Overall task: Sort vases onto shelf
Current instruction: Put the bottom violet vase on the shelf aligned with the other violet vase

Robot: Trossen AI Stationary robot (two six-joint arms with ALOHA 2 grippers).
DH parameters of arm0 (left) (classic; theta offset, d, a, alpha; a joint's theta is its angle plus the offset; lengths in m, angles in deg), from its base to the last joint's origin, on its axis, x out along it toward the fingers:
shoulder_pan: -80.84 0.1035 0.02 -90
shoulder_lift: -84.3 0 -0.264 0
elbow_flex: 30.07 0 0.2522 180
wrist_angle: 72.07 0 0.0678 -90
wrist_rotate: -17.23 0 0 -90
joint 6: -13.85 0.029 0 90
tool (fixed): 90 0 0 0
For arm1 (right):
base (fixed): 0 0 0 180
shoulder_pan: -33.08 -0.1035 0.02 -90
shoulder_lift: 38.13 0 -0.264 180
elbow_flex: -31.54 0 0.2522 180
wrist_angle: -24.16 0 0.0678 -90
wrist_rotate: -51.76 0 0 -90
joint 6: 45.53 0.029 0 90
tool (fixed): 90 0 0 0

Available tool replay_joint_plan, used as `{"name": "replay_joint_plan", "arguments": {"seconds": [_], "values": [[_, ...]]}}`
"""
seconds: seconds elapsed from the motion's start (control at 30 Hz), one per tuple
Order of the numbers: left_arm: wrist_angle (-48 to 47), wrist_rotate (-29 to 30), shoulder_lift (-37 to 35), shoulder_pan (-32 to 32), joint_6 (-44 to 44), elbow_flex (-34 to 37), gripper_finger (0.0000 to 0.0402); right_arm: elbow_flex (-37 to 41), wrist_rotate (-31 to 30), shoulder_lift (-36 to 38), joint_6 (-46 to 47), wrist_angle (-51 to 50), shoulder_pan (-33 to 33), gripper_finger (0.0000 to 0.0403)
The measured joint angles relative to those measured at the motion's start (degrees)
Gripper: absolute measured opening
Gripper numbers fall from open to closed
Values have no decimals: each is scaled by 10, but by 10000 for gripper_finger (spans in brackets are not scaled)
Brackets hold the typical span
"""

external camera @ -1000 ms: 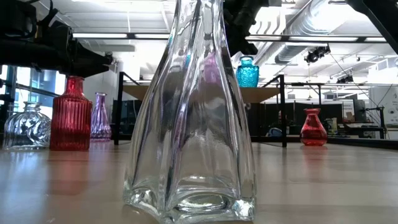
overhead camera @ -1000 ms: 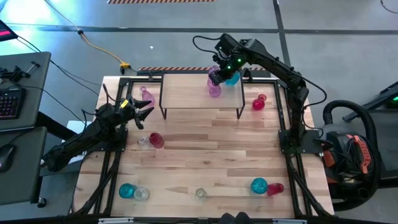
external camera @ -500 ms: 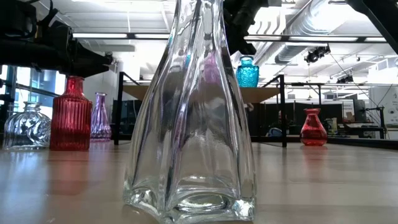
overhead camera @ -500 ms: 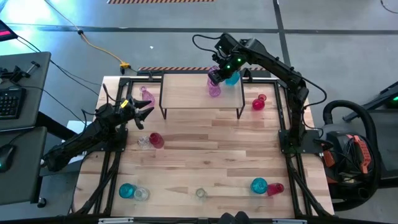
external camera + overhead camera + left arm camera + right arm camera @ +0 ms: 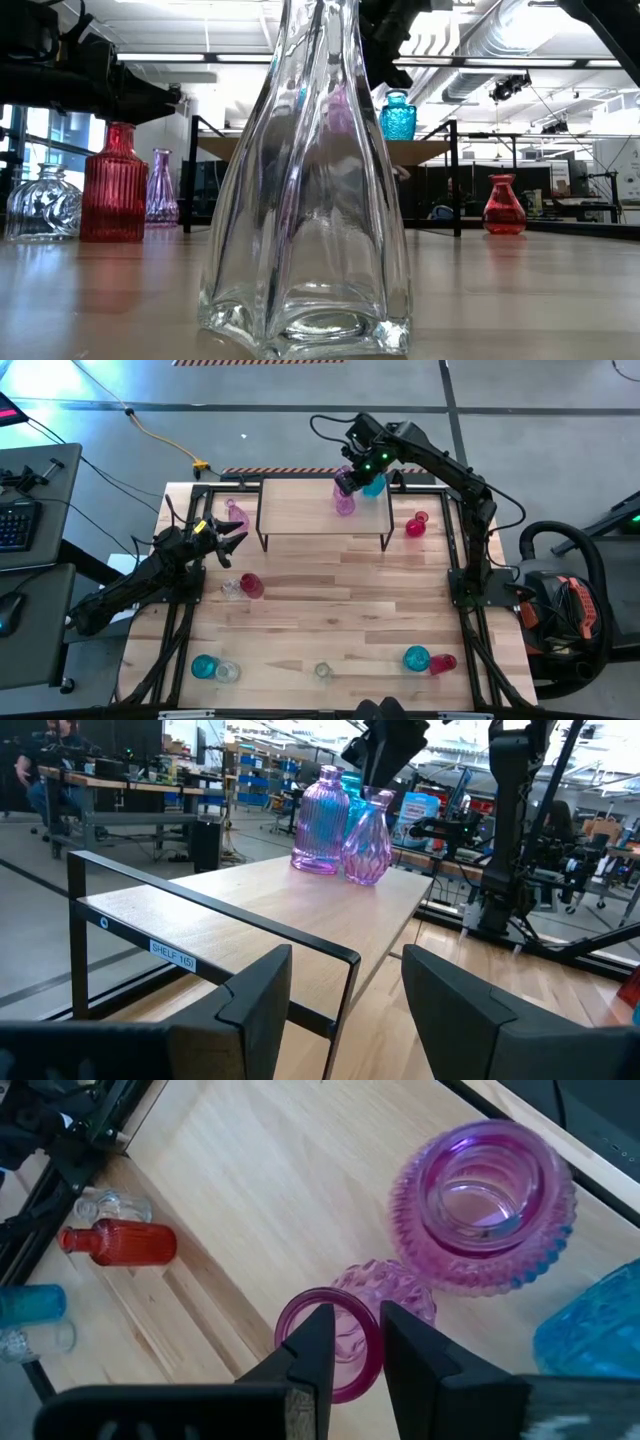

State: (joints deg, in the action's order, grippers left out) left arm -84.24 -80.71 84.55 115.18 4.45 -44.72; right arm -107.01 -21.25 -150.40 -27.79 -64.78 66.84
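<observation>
1. The right gripper [image 5: 352,1342] is over the right end of the low light-wood shelf on thin black legs [image 5: 300,515], its two fingers pinching the rim of a small pink-purple bulbous glass vase [image 5: 345,1330], one inside the mouth and one outside.
2. That vase stands on the shelf top, just beside a wider ribbed pink-purple jar-shaped vase [image 5: 485,1210] and a teal-blue textured vase [image 5: 590,1350]; whether the bodies touch I cannot tell.
3. The left gripper [image 5: 232,536] waits with fingers spread and empty over the table's left side, facing the shelf's left end.
4. Other vases remain on the plank table [image 5: 330,610]: a red ribbed one [image 5: 250,585] with a clear one [image 5: 230,588] at the left, a red bulbous one [image 5: 416,525] at the right, and several along the near edge.
5. Risk: if the right gripper rises before letting go fully, the inner finger may catch the rim and tip the vase.
6. Risk: the neighbours stand so close that any sideways drift on withdrawal could knock the ribbed vase or the teal one, and glass would roll off the shelf.
7. Risk: the rim grip is narrow, so the vase could swing or slip if it is lifted again.
</observation>
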Motion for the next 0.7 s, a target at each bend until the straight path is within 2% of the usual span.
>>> {"name": "replay_joint_plan", "arguments": {"seconds": [0.7], "values": [[0,0,0,0,0,0,184,0,8,0,-2,-1,6,62]]}}
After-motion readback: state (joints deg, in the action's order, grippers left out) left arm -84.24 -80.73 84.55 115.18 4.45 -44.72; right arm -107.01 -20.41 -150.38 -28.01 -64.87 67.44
